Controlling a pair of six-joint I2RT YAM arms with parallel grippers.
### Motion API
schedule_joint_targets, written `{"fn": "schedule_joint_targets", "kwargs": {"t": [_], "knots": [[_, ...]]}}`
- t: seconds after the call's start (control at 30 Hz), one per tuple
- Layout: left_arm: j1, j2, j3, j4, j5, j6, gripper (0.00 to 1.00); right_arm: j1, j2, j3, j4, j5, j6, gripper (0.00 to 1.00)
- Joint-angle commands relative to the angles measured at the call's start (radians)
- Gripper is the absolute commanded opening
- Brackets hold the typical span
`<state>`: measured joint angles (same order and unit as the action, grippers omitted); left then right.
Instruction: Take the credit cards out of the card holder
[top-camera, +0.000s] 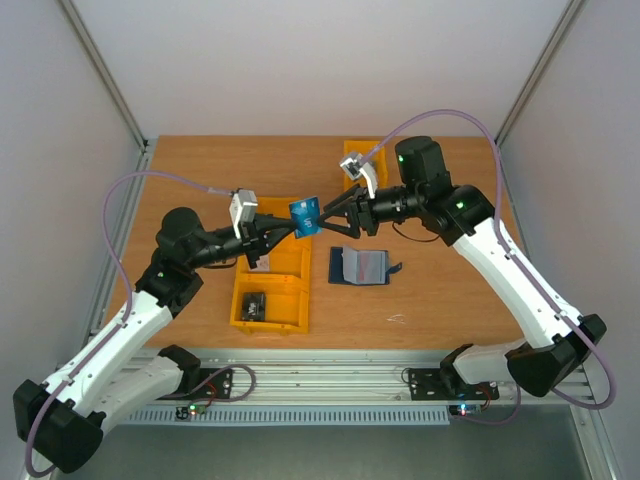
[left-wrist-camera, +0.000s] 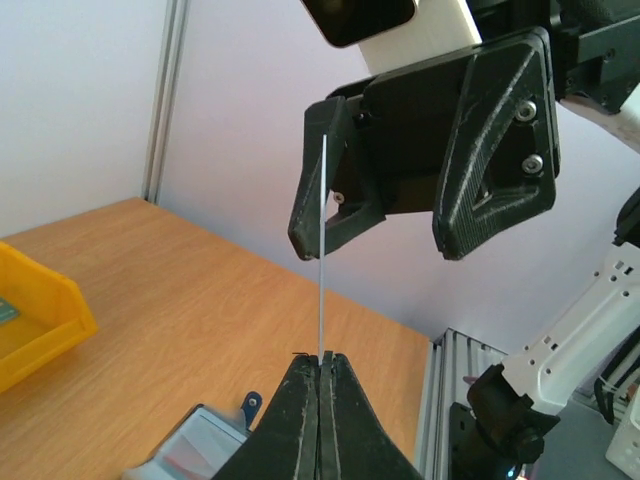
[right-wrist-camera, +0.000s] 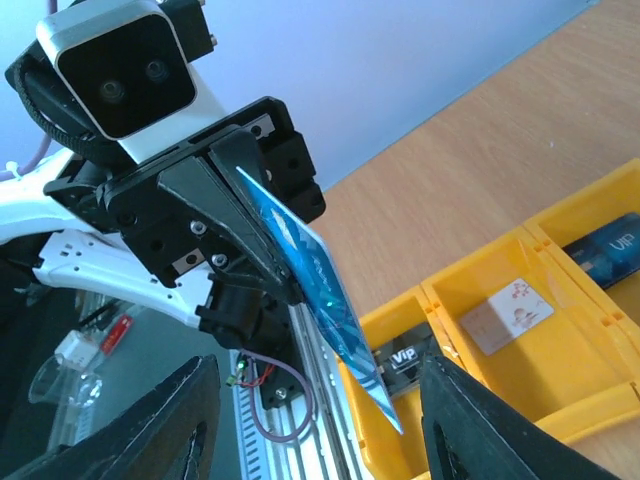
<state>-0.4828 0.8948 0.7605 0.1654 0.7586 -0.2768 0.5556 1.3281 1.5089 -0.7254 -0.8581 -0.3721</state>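
A thin blue card (top-camera: 305, 215) hangs in the air over the middle of the table. My left gripper (top-camera: 289, 229) is shut on its left edge. The left wrist view shows the card (left-wrist-camera: 323, 250) edge-on, rising from the closed left gripper (left-wrist-camera: 322, 360). My right gripper (top-camera: 326, 214) faces it, open, with the card's free end (right-wrist-camera: 320, 290) between its spread fingers (right-wrist-camera: 180, 425) and unclamped. The dark navy card holder (top-camera: 360, 266) lies open on the table below the right gripper, grey-blue pockets up; one corner of the card holder (left-wrist-camera: 195, 445) shows under the left gripper.
A yellow bin (top-camera: 270, 295) with compartments sits under the left arm and holds dark cards marked VIP (right-wrist-camera: 405, 357) and a pale card (right-wrist-camera: 505, 312). A second yellow bin (top-camera: 358, 152) stands at the back. White walls close the sides.
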Motion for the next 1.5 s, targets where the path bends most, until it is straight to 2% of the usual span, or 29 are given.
{"fn": "schedule_joint_targets", "kwargs": {"t": [0.0, 0.07, 0.13, 0.2, 0.37, 0.4, 0.53, 0.57, 0.63, 0.67, 0.7, 0.73, 0.77, 0.8, 0.9, 1.0, 1.07, 1.13, 1.23, 1.33, 1.47], "knots": [[0.004, -0.015, -0.005, 0.101, -0.092, -0.075, 0.00, 0.008, 0.000, -0.014, 0.079, -0.080, 0.032, 0.54], [0.004, -0.014, 0.009, 0.145, -0.113, -0.136, 0.00, 0.009, -0.006, -0.053, 0.151, -0.105, 0.080, 0.53], [0.004, -0.009, 0.027, 0.192, -0.038, -0.164, 0.00, 0.011, -0.004, -0.071, 0.200, -0.122, 0.120, 0.50], [0.003, -0.003, 0.037, 0.215, 0.034, -0.165, 0.00, 0.023, -0.001, -0.072, 0.219, -0.118, 0.127, 0.47], [0.003, -0.010, 0.031, 0.212, 0.041, -0.147, 0.00, 0.025, 0.010, -0.078, 0.262, -0.141, 0.152, 0.37], [0.003, -0.011, 0.031, 0.214, 0.040, -0.150, 0.00, 0.025, 0.012, -0.077, 0.257, -0.144, 0.150, 0.33], [0.003, -0.017, 0.029, 0.212, 0.033, -0.151, 0.00, 0.024, 0.011, -0.074, 0.242, -0.178, 0.144, 0.06], [0.003, -0.017, 0.028, 0.211, 0.033, -0.152, 0.00, 0.025, 0.007, -0.070, 0.226, -0.175, 0.135, 0.02], [0.003, -0.018, 0.026, 0.200, 0.033, -0.151, 0.00, 0.025, 0.000, -0.046, 0.156, -0.152, 0.086, 0.01], [0.003, -0.019, 0.025, 0.183, 0.040, -0.146, 0.12, 0.025, -0.007, -0.033, 0.112, -0.136, 0.057, 0.01], [0.003, -0.022, 0.019, 0.156, 0.049, -0.137, 0.40, 0.024, -0.012, -0.014, 0.051, -0.110, 0.016, 0.01], [0.004, -0.029, 0.015, 0.127, 0.066, -0.101, 0.57, 0.025, -0.017, 0.011, -0.019, -0.081, -0.030, 0.01], [0.005, -0.039, 0.016, 0.068, 0.081, -0.048, 0.63, 0.025, -0.018, 0.041, -0.113, -0.031, -0.078, 0.01], [0.006, -0.056, 0.023, -0.014, 0.082, 0.012, 0.65, 0.029, -0.016, 0.076, -0.212, 0.020, -0.133, 0.01], [0.006, -0.094, 0.053, -0.279, 0.069, 0.338, 0.65, 0.086, -0.001, 0.163, -0.471, 0.205, -0.275, 0.01], [0.006, -0.088, 0.102, -0.545, 0.105, 0.645, 0.65, 0.217, 0.016, 0.218, -0.623, 0.416, -0.345, 0.01], [0.006, -0.082, 0.120, -0.610, 0.148, 0.759, 0.65, 0.311, 0.046, 0.256, -0.687, 0.534, -0.370, 0.01], [0.006, -0.070, 0.128, -0.616, 0.194, 0.775, 0.65, 0.393, 0.080, 0.290, -0.729, 0.645, -0.389, 0.02], [0.005, -0.051, 0.134, -0.618, 0.304, 0.770, 0.57, 0.475, 0.122, 0.316, -0.724, 0.761, -0.421, 0.02], [0.000, -0.040, 0.141, -0.630, 0.334, 0.755, 0.50, 0.498, 0.151, 0.350, -0.709, 0.782, -0.436, 0.02], [-0.007, -0.030, 0.135, -0.628, 0.326, 0.759, 0.50, 0.501, 0.163, 0.346, -0.659, 0.785, -0.453, 0.01]]}}
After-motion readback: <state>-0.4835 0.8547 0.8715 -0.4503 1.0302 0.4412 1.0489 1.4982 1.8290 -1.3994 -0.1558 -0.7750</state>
